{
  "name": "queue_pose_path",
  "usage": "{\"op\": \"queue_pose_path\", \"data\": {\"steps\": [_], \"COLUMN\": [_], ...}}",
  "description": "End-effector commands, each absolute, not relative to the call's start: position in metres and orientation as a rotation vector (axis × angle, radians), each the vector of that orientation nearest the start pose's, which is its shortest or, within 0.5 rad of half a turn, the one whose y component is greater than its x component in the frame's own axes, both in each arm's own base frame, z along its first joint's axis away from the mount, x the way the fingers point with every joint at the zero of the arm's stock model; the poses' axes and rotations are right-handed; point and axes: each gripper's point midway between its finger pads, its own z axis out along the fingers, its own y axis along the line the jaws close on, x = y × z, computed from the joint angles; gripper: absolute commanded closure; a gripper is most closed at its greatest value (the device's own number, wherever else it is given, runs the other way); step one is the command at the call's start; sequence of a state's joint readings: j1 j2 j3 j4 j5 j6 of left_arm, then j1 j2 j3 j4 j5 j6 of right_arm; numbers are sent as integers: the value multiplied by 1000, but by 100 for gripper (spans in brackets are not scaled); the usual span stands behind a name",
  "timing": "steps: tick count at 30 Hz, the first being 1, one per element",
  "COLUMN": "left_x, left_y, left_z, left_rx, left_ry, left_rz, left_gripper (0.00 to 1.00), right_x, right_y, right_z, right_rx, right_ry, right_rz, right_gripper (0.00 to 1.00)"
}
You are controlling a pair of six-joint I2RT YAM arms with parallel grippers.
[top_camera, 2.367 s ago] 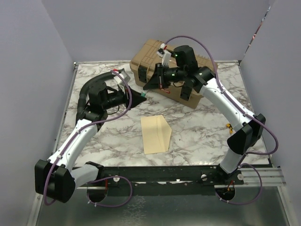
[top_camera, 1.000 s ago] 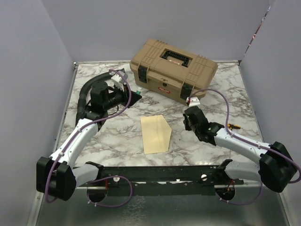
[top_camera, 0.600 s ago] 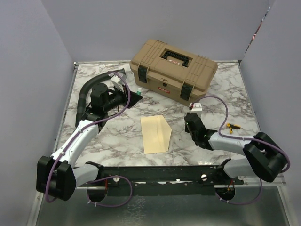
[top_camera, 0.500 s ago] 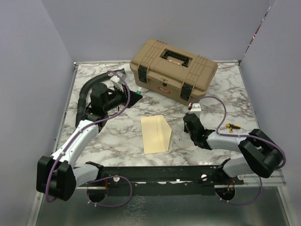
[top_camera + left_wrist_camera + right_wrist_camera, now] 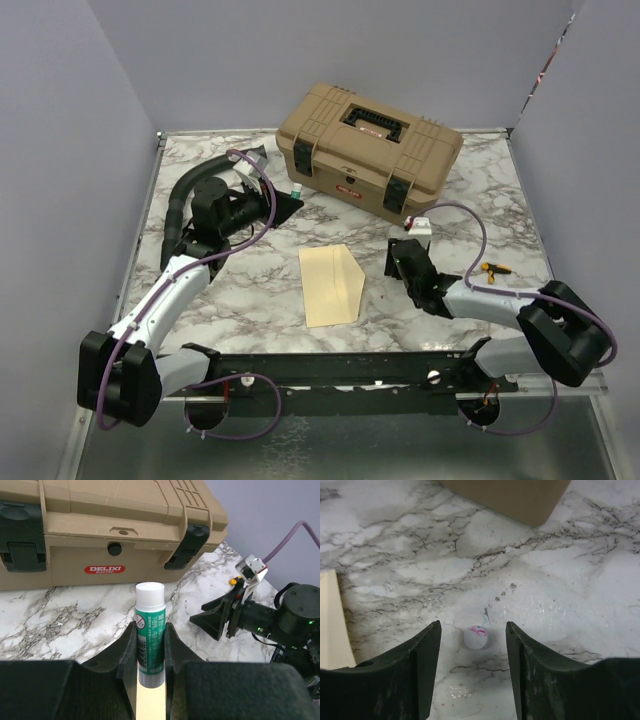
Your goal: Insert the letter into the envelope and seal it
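Top external view: tan plastic toolbox (image 5: pixel 368 150) at upper centre; pale yellow paper envelope (image 5: pixel 330 285) flat at mid-frame. Upper left of it, the left gripper (image 5: pixel 288 206) clamps a green-and-white glue stick (image 5: pixel 150 635). Near its right edge, the right gripper (image 5: pixel 398 262) stands spread around a small white round piece (image 5: pixel 476 637).

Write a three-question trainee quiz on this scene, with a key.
1. True or false: the left gripper is shut on the glue stick.
2. In its wrist view, what shows between the open fingers of the right gripper? A) a small white round piece B) a battery C) a screw
3. Fill in: the lid of the toolbox is ____.
Key: 1 true; 2 A; 3 closed.
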State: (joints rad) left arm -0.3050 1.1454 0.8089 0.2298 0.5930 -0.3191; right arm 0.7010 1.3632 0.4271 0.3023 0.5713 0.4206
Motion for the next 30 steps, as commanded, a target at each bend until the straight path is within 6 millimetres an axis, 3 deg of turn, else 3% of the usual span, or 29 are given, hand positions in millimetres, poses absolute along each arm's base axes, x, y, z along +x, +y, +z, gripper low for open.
{"op": "queue_pose_path", "data": {"steps": [1,5,7,14,18,24,30], "left_x": [318,319,318,317,324,330,327], "left_y": [-215,-215,-216,-222,-216,-209,-208], "left_z": [275,282,291,345,368,382,395], "left_rx": [455,425,408,243,46,-87,-79], "left_ry": [1660,1658,1641,1514,1476,1445,1411], "left_rz": [-971,-981,-1009,-1182,-1275,-1316,-1331], "left_gripper": [100,100,100,100,100,100,100], "right_x": [305,307,306,276,263,274,277], "right_y": [152,159,174,273,315,352,377], "right_z": [81,122,149,256,319,357,364], "right_rx": [67,79,28,-402,-489,-512,-563], "right_ry": [2051,2026,1998,1734,1578,1530,1557], "right_rz": [79,144,248,841,1122,1282,1367], "right_gripper": [42,38,37,35,33,33,34]}}
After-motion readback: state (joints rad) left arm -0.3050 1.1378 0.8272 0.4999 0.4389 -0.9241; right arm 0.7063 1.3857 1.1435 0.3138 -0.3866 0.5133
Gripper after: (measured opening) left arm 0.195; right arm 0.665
